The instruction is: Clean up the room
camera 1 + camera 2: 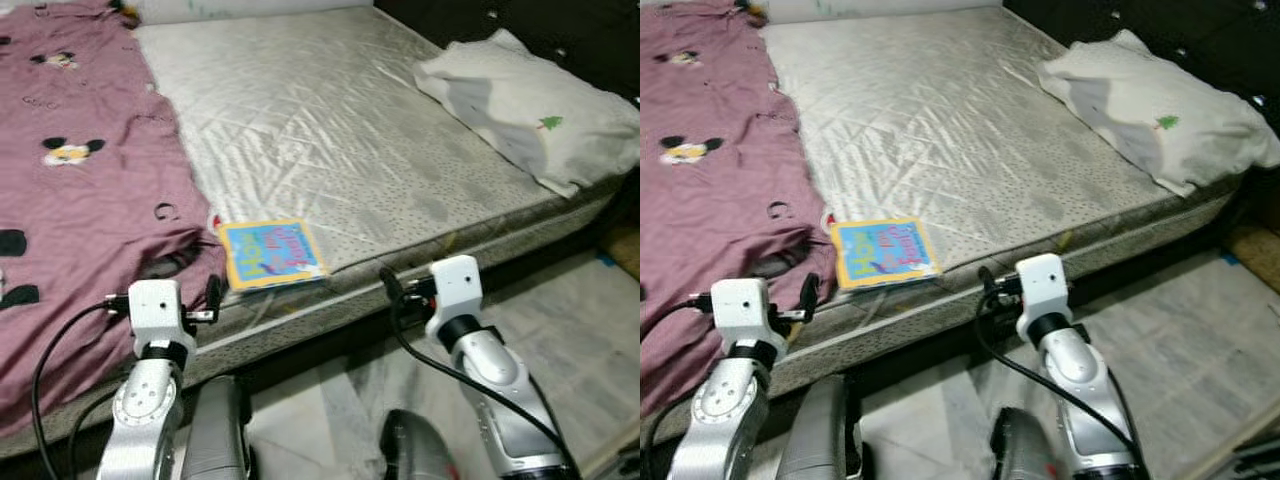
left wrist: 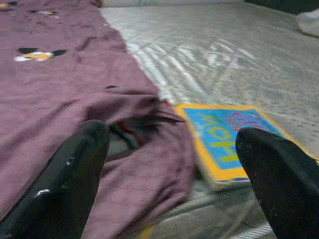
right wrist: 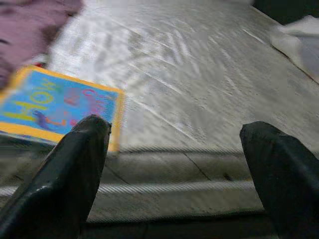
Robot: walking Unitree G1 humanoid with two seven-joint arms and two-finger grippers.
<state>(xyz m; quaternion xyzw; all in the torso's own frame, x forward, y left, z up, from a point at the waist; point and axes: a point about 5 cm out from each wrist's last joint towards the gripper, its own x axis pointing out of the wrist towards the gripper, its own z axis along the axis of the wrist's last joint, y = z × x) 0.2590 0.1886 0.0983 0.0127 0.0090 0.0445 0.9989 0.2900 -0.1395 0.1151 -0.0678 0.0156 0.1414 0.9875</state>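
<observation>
Both arms are up at the bed edge, left gripper (image 2: 169, 164) and right gripper (image 3: 174, 164) wide open, nothing held. Looks like the approach step: next is reaching for the book (image 1: 271, 254), flat by the mattress (image 1: 340, 130) edge, touching the pink blanket (image 1: 70, 190). Its long axis runs roughly along that edge. A pillow (image 1: 520, 105) sits farther back.

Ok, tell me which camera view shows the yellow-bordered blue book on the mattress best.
The left eye view: the whole yellow-bordered blue book lies uncovered at the mattress edge. The right eye view matches. The left wrist view has it partly behind a finger; the right wrist view cuts it off, blurred.
</observation>
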